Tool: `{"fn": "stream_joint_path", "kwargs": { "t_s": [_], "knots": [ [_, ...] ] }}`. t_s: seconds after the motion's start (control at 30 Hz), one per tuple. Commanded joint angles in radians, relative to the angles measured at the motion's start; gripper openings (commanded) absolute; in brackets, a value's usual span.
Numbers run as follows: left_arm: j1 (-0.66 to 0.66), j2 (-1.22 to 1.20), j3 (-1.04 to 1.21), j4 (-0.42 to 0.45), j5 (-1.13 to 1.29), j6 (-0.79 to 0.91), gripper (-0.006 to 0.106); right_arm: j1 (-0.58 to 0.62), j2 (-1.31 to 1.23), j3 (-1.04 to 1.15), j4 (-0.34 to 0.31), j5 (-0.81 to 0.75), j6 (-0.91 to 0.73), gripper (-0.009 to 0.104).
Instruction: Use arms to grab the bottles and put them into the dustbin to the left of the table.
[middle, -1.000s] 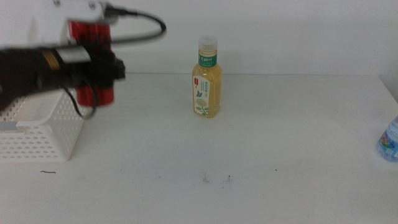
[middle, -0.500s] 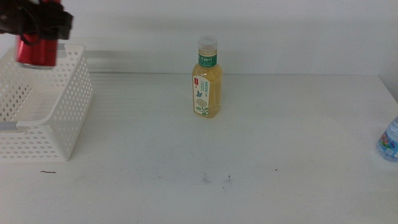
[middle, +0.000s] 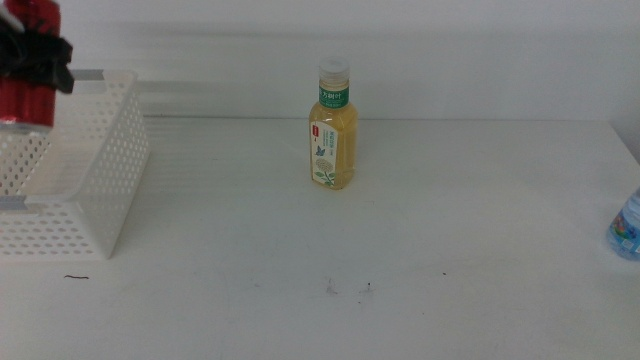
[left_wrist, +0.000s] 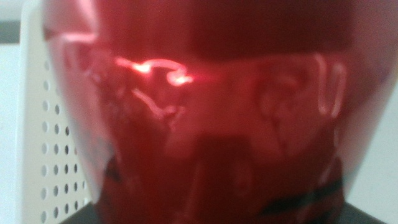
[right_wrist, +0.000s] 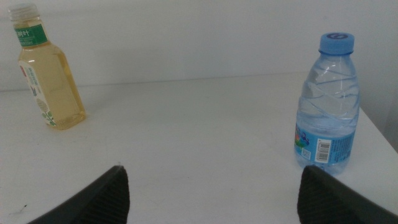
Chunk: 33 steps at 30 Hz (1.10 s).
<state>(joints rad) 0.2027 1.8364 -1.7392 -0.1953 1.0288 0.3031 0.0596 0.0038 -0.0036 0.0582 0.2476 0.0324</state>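
A slim red can hangs over the white perforated dustbin at the table's left end, and my left gripper is shut on it. The can fills the left wrist view, with a strip of the dustbin wall beside it. A yellow drink bottle stands upright at the back middle of the table. At the right edge stands a clear water bottle with a blue cap. My right gripper is open and low, facing the yellow bottle and the water bottle; it is out of the middle view.
The white table has a few dark specks near the front. The dustbin's near wall and grey handle strip sit at the picture's left edge.
My left gripper has carried the red can leftwards from in front of the dustbin to above its inside, then a little further left and down. The two bottles have not moved.
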Motion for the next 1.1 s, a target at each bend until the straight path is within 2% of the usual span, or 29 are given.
{"fn": "stream_joint_path", "kwargs": {
  "t_s": [0.0,0.6,0.7,0.8,1.0,1.07],
  "knots": [
    [0.025,0.019,-0.019,-0.017,-0.023,0.012,0.041,0.000,-0.004,0.004,-0.010,-0.009,-0.003,0.087],
    [0.067,0.200,-0.019,0.003,-0.016,0.112,0.043,0.000,-0.004,0.004,-0.010,-0.009,-0.003,0.087],
    [0.067,0.213,-0.017,0.004,-0.016,0.112,0.050,0.000,-0.004,0.004,-0.010,-0.009,-0.003,0.087],
    [0.067,0.222,-0.017,0.006,-0.011,0.112,0.061,0.000,-0.004,0.004,-0.010,-0.009,-0.003,0.087],
    [0.067,0.220,-0.017,0.020,0.019,0.116,0.094,0.000,-0.004,0.004,-0.010,-0.009,-0.003,0.087],
    [0.067,0.204,-0.019,0.022,0.051,0.112,0.094,0.000,-0.004,0.004,-0.010,-0.009,-0.003,0.087]
  ]
}}
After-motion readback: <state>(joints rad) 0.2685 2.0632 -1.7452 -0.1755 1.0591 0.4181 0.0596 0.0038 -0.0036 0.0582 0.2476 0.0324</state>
